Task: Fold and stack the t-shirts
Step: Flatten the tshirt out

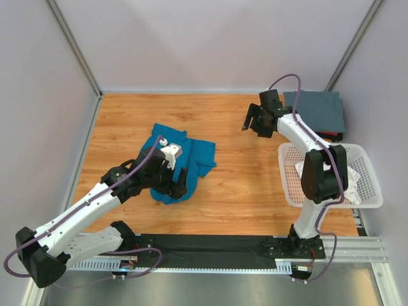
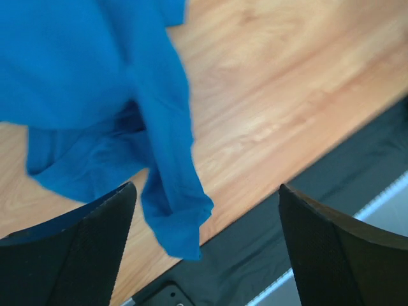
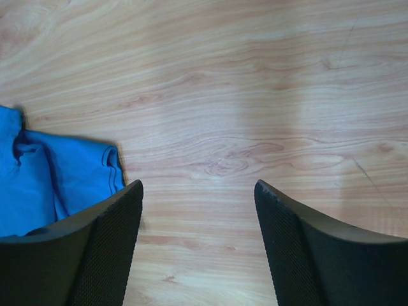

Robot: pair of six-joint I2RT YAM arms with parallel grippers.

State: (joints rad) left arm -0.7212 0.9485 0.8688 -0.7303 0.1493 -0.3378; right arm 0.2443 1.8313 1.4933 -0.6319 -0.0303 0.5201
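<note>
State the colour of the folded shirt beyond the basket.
Folded shirt: slate grey, best in top external view.

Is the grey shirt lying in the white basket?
No, the grey shirt lies folded outside the basket, at the table's far right corner.

I watch from an overhead camera behind the arm bases (image 1: 299, 245), looking down on the whole table (image 1: 236, 121). Both wrist cameras hover close above it (the left one angled toward the near edge); all three share the teal-blue t-shirt (image 1: 191, 156).
</note>
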